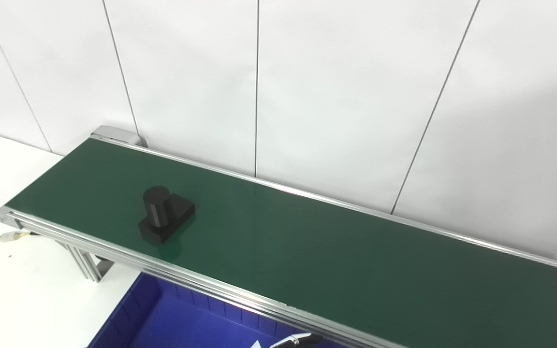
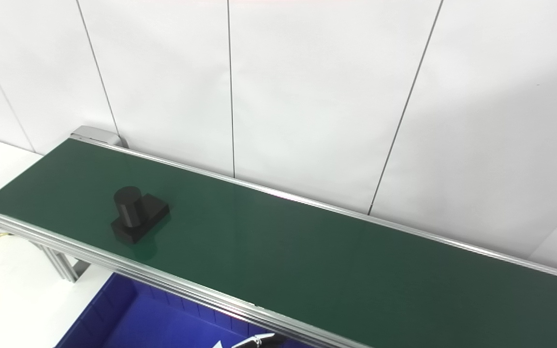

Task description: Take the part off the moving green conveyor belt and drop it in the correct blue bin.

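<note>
One black part [image 1: 165, 214] upright on green conveyor belt [image 1: 307, 241] near its left end, blue bin [image 1: 172, 319] below, hand [image 1: 295, 340] barely visible, finger state indeterminable.

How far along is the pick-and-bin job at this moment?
Nothing looks done: the black part, a cylinder on an oblong base, sits untouched on the green conveyor belt. Nothing is in hand; neither hand can be clearly identified. Left: grasp the part, lift it and drop it into a blue plastic bin.
</note>
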Robot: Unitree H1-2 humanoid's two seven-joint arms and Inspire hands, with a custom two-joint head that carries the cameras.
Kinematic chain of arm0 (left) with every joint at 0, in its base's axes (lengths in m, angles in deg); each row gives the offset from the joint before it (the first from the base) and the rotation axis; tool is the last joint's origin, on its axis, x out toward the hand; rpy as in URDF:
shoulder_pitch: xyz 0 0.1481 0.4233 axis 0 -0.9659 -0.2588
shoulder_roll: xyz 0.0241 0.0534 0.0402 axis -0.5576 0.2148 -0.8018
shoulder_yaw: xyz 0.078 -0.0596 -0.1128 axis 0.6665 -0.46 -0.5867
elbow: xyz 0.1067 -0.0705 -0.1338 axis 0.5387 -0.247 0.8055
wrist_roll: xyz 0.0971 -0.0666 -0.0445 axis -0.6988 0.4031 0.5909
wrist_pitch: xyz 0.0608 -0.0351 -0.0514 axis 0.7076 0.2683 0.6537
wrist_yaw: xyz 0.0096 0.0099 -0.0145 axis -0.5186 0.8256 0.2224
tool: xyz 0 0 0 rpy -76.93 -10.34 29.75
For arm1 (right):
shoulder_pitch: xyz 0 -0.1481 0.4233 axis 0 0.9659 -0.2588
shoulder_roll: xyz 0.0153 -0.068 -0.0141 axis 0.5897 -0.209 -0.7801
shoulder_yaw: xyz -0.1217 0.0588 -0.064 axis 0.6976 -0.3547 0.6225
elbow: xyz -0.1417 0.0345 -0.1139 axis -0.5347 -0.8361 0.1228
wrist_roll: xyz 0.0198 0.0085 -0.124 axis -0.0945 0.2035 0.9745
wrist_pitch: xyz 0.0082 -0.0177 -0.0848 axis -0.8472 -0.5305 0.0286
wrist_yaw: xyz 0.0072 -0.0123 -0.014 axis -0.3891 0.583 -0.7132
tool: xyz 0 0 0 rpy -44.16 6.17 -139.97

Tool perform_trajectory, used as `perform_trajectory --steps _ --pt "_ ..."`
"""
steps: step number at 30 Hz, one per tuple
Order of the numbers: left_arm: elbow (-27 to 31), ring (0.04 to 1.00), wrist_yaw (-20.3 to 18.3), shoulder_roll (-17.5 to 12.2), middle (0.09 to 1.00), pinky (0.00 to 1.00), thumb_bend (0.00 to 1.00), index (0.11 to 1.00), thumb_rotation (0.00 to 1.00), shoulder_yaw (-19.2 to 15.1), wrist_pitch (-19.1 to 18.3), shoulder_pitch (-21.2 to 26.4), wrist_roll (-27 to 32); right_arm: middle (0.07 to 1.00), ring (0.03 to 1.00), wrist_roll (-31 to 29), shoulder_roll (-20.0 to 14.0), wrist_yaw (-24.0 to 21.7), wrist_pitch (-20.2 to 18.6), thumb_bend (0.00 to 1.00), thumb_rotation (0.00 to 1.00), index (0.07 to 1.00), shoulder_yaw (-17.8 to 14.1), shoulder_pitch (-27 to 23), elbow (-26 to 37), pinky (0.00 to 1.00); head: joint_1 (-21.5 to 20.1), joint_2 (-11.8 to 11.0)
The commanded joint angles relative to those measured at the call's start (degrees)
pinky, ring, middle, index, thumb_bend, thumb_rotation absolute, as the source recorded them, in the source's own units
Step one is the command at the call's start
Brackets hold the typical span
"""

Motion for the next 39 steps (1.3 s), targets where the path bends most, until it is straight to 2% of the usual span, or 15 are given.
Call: perform_trajectory --steps 1,5,8,13,17,21,28,37,39 --pt "0.83 0.845 1.62 -0.7 0.876 0.75 0.99 0.832 0.26 0.63 2.33 0.71 0.6 0.948 0.911 -0.29 0.11 0.25 2.82 0.67 0.01 1.0 -0.26 0.67 1.44 0.85 -0.43 0.28" --pt "0.78 0.851 2.59 -1.04 0.879 0.76 0.99 0.835 0.26 1.33 2.33 0.83 0.38 0.946 0.935 0.72 0.36 0.57 1.71 0.67 0.0 0.995 -0.5 0.88 2.19 0.93 -0.7 0.57" --pt "0.86 0.852 2.85 -1.26 0.881 0.76 0.99 0.836 0.25 1.79 2.33 0.93 0.83 0.945 0.941 1.08 0.35 0.54 1.85 0.66 0.0 0.993 -0.57 0.86 2.31 0.95 -0.72 0.76" --pt "0.66 0.851 4.32 -1.62 0.881 0.75 0.99 0.836 0.26 2.63 2.33 1.21 0.18 0.942 0.938 0.84 0.29 0.63 2.77 0.66 0.0 0.991 -0.73 0.47 1.43 0.94 -0.55 0.69" --pt "0.51 0.851 4.77 -1.94 0.881 0.75 0.99 0.838 0.26 3.16 2.33 1.44 0.45 0.942 0.931 0.88 0.39 0.55 2.31 0.66 0.01 0.989 -0.79 0.44 1.59 0.9 -0.65 0.63" --pt "0.58 0.842 5.16 -1.97 0.877 0.74 1.0 0.837 0.26 3.31 2.33 1.5 0.32 0.946 0.936 0.33 0.43 0.41 2.51 0.65 0.0 0.992 -0.81 0.61 1.53 0.92 -0.73 0.83" --pt "0.53 0.842 6.12 -2.11 0.877 0.75 1.0 0.837 0.27 3.77 2.33 1.63 0.03 0.948 0.933 -0.28 0.44 0.2 2.31 0.65 0.0 0.994 -0.71 0.69 1.83 0.9 -1.19 1.2" --pt "0.89 0.853 5.95 -2.23 0.883 0.77 1.0 0.84 0.26 3.97 2.33 1.55 0.43 0.939 0.91 -0.08 0.43 0.46 2.92 0.66 0.0 0.983 -0.75 0.52 1.56 0.83 -2.18 1.81" --pt "0.92 0.854 5.92 -2.18 0.884 0.77 1.0 0.842 0.27 3.98 2.33 1.54 0.45 0.937 0.915 -0.04 0.36 0.49 3.05 0.65 0.01 0.981 -0.79 0.43 1.38 0.88 -2.14 1.91"
